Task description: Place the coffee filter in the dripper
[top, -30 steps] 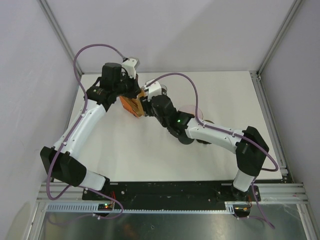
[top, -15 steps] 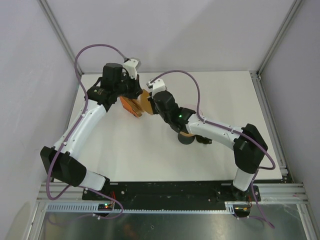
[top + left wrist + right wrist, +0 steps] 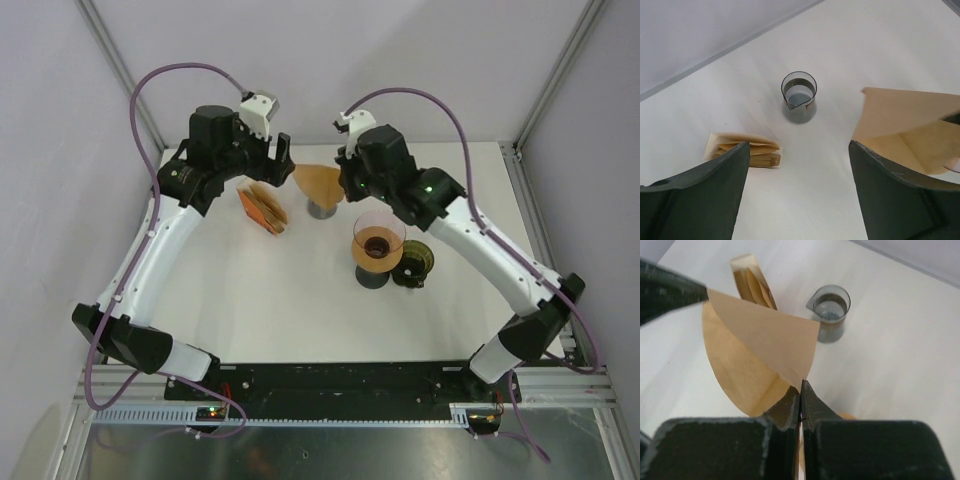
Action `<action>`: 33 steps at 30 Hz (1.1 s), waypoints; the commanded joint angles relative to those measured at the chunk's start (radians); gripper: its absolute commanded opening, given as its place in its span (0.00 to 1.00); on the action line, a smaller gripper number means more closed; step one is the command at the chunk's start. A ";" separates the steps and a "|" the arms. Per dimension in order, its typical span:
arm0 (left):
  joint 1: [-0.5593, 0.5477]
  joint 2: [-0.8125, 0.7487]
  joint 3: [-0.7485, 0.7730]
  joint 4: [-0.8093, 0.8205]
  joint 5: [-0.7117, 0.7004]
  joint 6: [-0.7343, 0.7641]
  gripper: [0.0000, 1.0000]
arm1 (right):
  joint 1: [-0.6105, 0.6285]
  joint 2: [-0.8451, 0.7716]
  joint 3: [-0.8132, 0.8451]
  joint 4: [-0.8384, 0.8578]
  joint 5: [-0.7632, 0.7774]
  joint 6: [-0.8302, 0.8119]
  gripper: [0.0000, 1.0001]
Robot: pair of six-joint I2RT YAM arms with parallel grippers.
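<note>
Both arms reach to the far side of the table [image 3: 250, 300], wrists bent inward so the tools face each other. The right gripper [image 3: 800, 390] is pinched tight on one corner of a single brown paper coffee filter [image 3: 760, 345]. The filter hangs in the air between the tools, above a glass beaker [image 3: 799, 95] and well apart from the dripper [image 3: 378, 240]. It fans away from the fingers toward the left gripper [image 3: 797, 145], long axis roughly left-right in the overhead view. That tool's jaws stand wide and empty. One stack of spare filters [image 3: 263, 207] stands beside the beaker, and one dark cup [image 3: 412, 262] sits by the dripper.
</note>
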 commanded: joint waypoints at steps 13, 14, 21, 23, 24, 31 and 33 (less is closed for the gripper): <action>-0.020 -0.011 0.039 -0.048 0.088 0.043 0.85 | -0.176 -0.189 0.114 -0.598 -0.222 -0.065 0.00; -0.026 -0.008 0.036 -0.048 0.091 0.044 0.85 | -0.184 -0.188 0.116 -0.615 -0.232 -0.067 0.00; -0.062 0.000 0.015 -0.049 0.106 0.052 0.84 | -0.195 -0.156 0.122 -0.730 -0.256 -0.093 0.00; -0.070 0.004 0.009 -0.047 0.109 0.055 0.84 | -0.197 -0.146 0.122 -0.747 -0.261 -0.097 0.00; -0.075 0.005 0.006 -0.047 0.110 0.056 0.84 | -0.197 -0.141 0.121 -0.747 -0.270 -0.098 0.00; -0.102 0.023 -0.004 -0.046 0.128 0.058 0.84 | -0.200 -0.036 0.147 -0.742 -0.287 -0.124 0.00; -0.105 0.026 -0.004 -0.046 0.134 0.058 0.84 | -0.202 -0.006 0.162 -0.737 -0.276 -0.127 0.00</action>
